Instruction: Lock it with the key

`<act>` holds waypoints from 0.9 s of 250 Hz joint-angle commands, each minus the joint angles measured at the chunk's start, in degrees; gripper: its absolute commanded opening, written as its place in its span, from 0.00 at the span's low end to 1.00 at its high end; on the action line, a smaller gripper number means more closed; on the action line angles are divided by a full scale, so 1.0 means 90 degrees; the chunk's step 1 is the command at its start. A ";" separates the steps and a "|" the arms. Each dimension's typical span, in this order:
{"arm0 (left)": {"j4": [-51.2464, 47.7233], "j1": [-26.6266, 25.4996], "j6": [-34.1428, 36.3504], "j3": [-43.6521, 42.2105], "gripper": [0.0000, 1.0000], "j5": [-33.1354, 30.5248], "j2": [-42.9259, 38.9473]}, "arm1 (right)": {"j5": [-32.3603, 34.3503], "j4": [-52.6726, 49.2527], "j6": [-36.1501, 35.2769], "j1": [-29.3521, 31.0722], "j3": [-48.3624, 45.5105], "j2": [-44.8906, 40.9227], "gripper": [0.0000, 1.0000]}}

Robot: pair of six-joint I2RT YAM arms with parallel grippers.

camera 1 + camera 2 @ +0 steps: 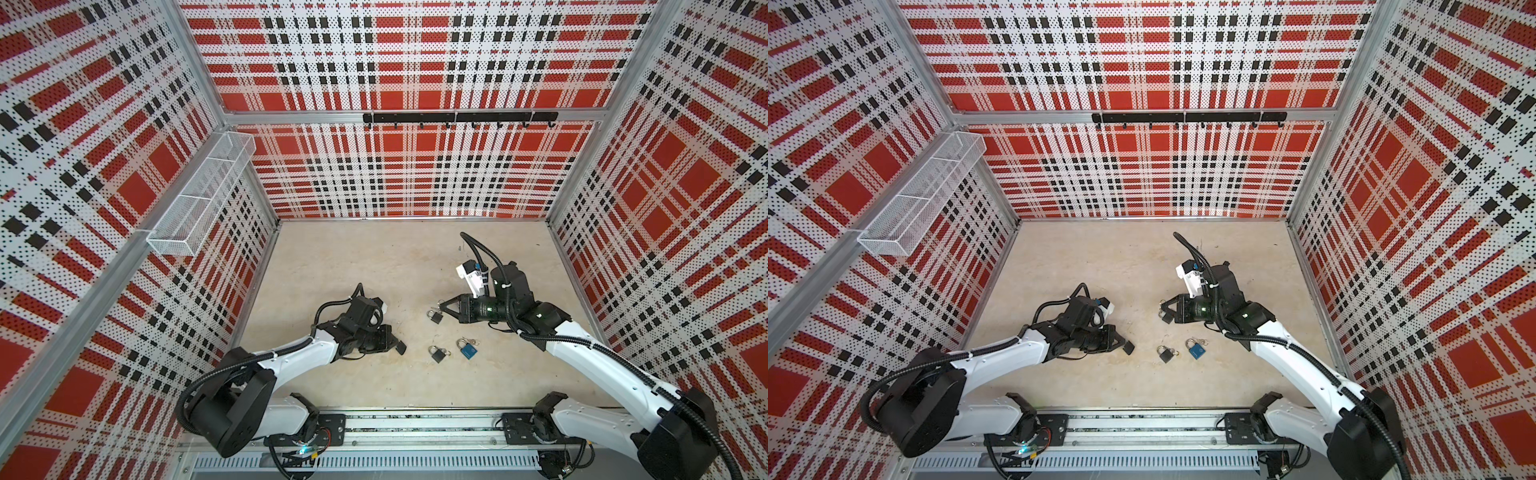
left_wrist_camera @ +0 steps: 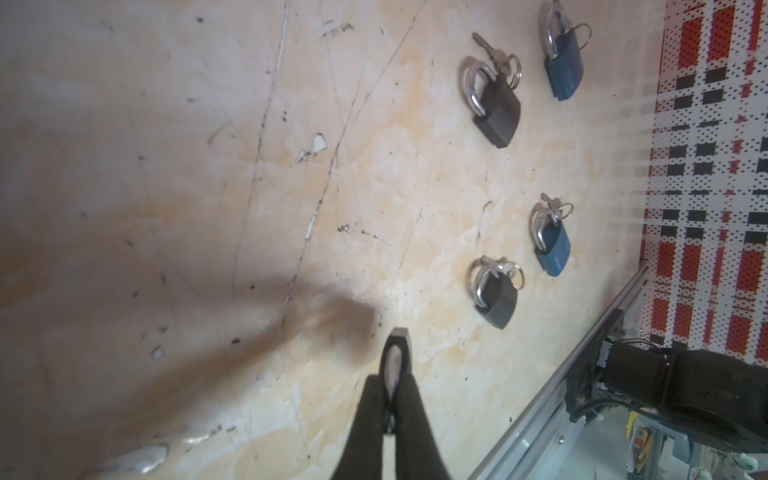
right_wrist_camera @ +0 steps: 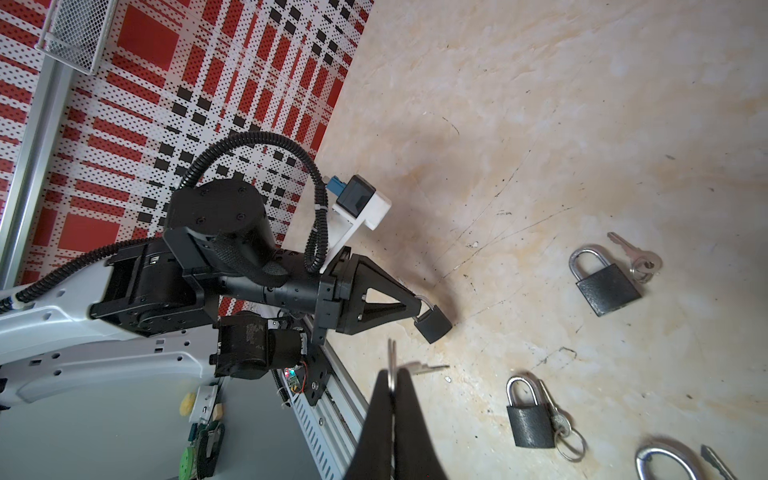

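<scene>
My left gripper [image 1: 397,345] [image 3: 419,301] is shut on the shackle of a small black padlock [image 1: 401,348] [image 3: 433,325], whose body hangs just over the table. In the left wrist view that padlock [image 2: 397,353] shows edge-on between the closed fingers [image 2: 374,415]. To the right of it and farther back, my right gripper [image 1: 441,304] [image 3: 390,384] is shut on a metal key ring [image 3: 390,357]. A silver key [image 3: 430,368] sticks out sideways from the ring. Key and held padlock are a short way apart and do not touch.
Loose padlocks with keys lie between the arms in both top views: black [image 1: 435,316], black [image 1: 438,353], blue [image 1: 468,351]. The left wrist view shows two black and two blue. The arms' base rail [image 1: 415,428] runs along the front, a wire basket [image 1: 199,195] hangs left, and a hook rack [image 1: 457,117] is at the back.
</scene>
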 commanded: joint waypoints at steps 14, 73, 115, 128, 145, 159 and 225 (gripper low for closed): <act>0.0456 -0.0103 0.0185 0.0342 0.00 -0.0059 0.0302 | 0.0124 0.0020 -0.0165 -0.0014 0.0117 -0.0071 0.00; 0.0595 -0.0148 0.0212 0.0559 0.00 -0.0198 0.0847 | 0.0096 -0.0001 -0.0150 -0.0012 0.0116 -0.0106 0.00; 0.0597 -0.0135 0.0223 0.0564 0.05 -0.0502 0.0912 | 0.0099 -0.0014 -0.0148 -0.0012 0.0137 -0.0073 0.00; 0.0590 -0.0123 0.0224 0.0568 0.12 -0.0601 0.0890 | 0.0069 -0.0013 -0.0158 -0.0013 0.0136 -0.0062 0.00; 0.0590 -0.0093 0.0233 0.0596 0.21 -0.0588 0.0874 | 0.0049 -0.0024 -0.0160 -0.0017 0.0139 -0.0050 0.00; 0.0572 -0.0069 0.0240 0.0623 0.29 -0.0620 0.0842 | 0.0037 -0.0043 -0.0189 -0.0012 0.0158 -0.0029 0.00; 0.0121 0.0182 0.0376 0.0779 0.40 -0.0840 0.0517 | 0.0199 -0.0095 -0.0245 0.0000 0.0091 0.0127 0.00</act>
